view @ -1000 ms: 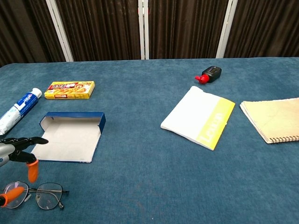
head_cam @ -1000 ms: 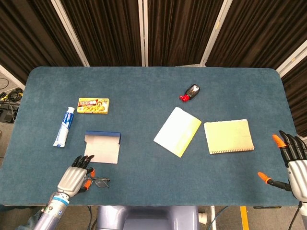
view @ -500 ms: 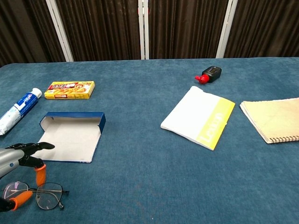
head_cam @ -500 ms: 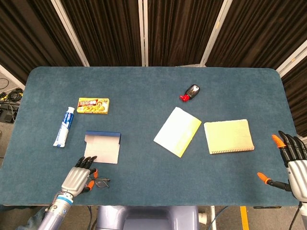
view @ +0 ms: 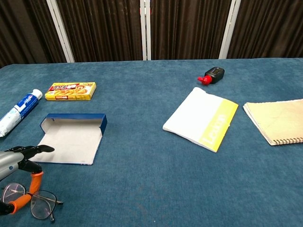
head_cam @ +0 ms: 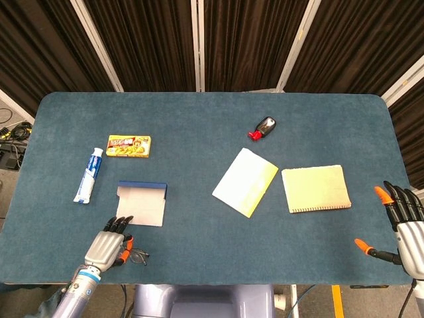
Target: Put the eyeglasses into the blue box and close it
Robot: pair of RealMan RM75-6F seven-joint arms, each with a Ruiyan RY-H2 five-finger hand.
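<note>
Now the left hand pinches the eyeglasses at lower left; next, lift them into the blue box.

A desk with a blue felt-like top and rounded corners fills the view. Behind its far edge hang dark pleated curtains crossed by pale slanted frame bars. Cables lie on the floor off the left edge.

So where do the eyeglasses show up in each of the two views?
Head view: eyeglasses near the bottom left, beside the left hand.
Chest view: eyeglasses in the bottom-left corner, at the left hand's fingers.
Shared landmark: the open blue box just beyond them.
</note>
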